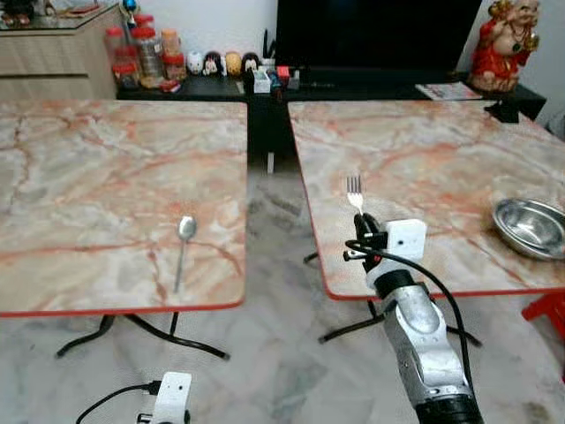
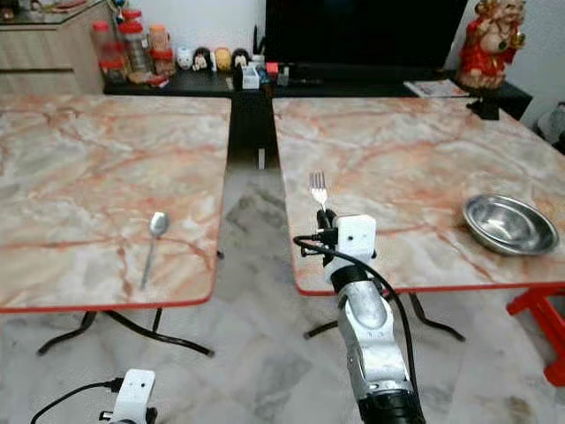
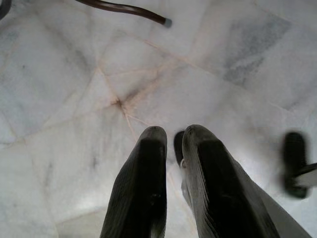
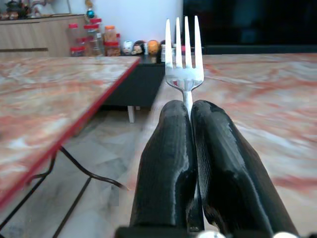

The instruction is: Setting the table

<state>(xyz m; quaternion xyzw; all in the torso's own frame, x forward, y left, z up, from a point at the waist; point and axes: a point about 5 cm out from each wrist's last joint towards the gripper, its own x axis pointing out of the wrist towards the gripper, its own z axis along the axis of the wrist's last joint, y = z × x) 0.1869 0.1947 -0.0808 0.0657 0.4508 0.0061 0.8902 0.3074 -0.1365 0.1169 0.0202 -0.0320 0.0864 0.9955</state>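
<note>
— Over the near left corner of the right table [image 1: 424, 168], what do we log for the right gripper [image 1: 365, 223]?

— We log its two black fingers [image 4: 168, 163] clenched on the handle of a fork [image 1: 355, 192]. We see the fork's tines pointing away from us, toward the far side of the table, and its handle hidden between the fingers.

— And the rest of the setting?

— We note a spoon [image 1: 183, 249] lying flat on the left table [image 1: 106, 185], near its near right corner, bowl end farther from us. A steel bowl [image 1: 531, 226] sits toward the near edge of the right table, well apart from the fork.

— Left arm?

— We record the left gripper [image 3: 173, 148] hanging low over the marble floor [image 3: 74, 89], gripping nothing, fingers nearly together with a thin gap between them.
</note>
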